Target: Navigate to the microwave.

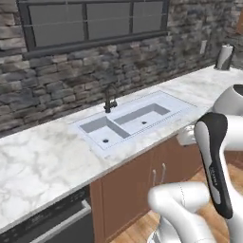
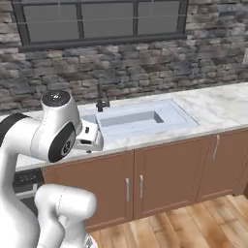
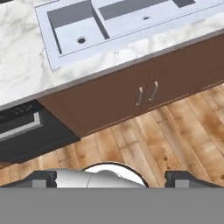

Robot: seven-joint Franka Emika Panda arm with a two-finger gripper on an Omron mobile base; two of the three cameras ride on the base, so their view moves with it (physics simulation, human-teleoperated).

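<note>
Gripper [image 3: 112, 179] over wood floor [image 3: 175, 140], fingertips spread wide apart.
Ahead: brown cabinets [image 2: 164, 174], marble counter [image 1: 38, 161], 2-basin sink [image 1: 135, 121]. Microwave's whereabouts cannot be told.

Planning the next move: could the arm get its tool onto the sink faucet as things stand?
Probably yes: the faucet stands open behind the sink, nothing on the counter blocking it, though the arm is folded back.

White arm [image 1: 190, 209] of glossy, rounded segments. Black joint covers, one with small pale lettering. Dark finger tips [image 3: 188, 178].
</note>
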